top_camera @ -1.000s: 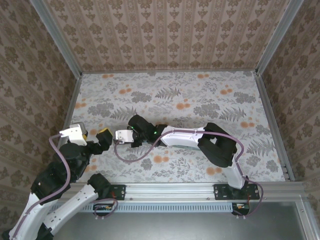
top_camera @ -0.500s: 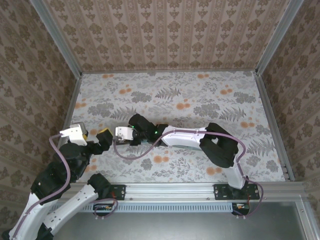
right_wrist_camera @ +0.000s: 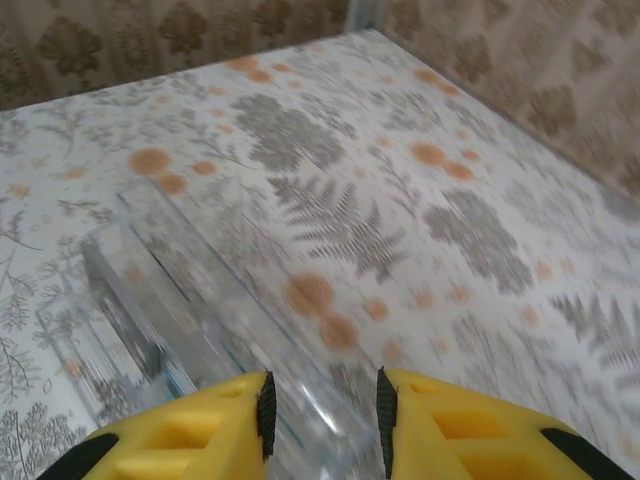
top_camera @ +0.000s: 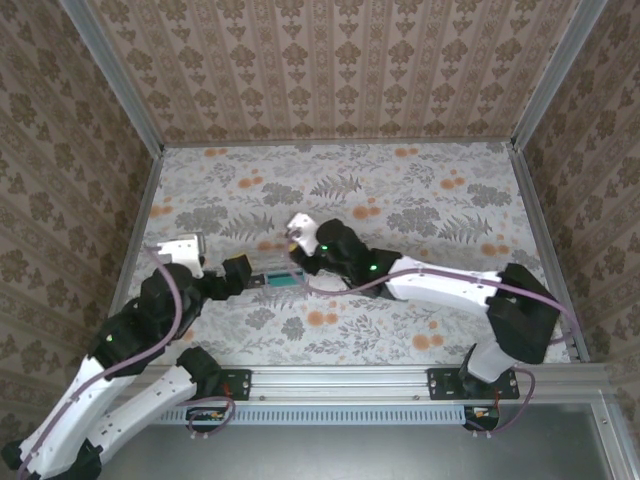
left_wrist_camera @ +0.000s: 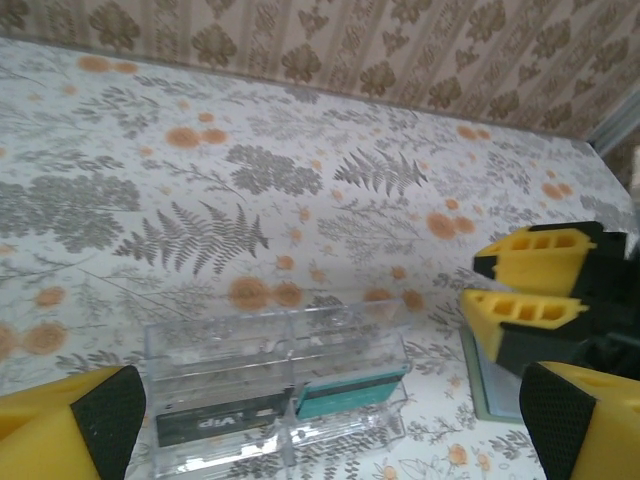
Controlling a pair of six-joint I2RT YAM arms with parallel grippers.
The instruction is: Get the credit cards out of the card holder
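A teal credit card [left_wrist_camera: 350, 392] stands in the right half of a clear plastic tray [left_wrist_camera: 270, 345], with a dark card [left_wrist_camera: 212, 423] in the left half. The teal card [top_camera: 289, 281] also shows from above. A corner of the sage-green card holder [left_wrist_camera: 487, 385] lies flat just right of the tray, under my right gripper's yellow fingers [left_wrist_camera: 528, 312]. My left gripper [left_wrist_camera: 330, 425] is wide open, facing the tray with nothing between its fingers; from above, this left gripper [top_camera: 240, 273] sits just left of the tray. My right gripper [right_wrist_camera: 322, 408] is open above the blurred tray [right_wrist_camera: 170, 300].
The floral tabletop [top_camera: 420, 200] stretches behind and to the right of the arms. Patterned walls with metal rails [top_camera: 540, 250] close in the table on three sides. The right arm [top_camera: 450, 285] lies across the near right of the table.
My right gripper's jaws have parted and it has drawn back to the right. My left gripper has shifted right towards the tray. The tray with the teal card has come into sight.
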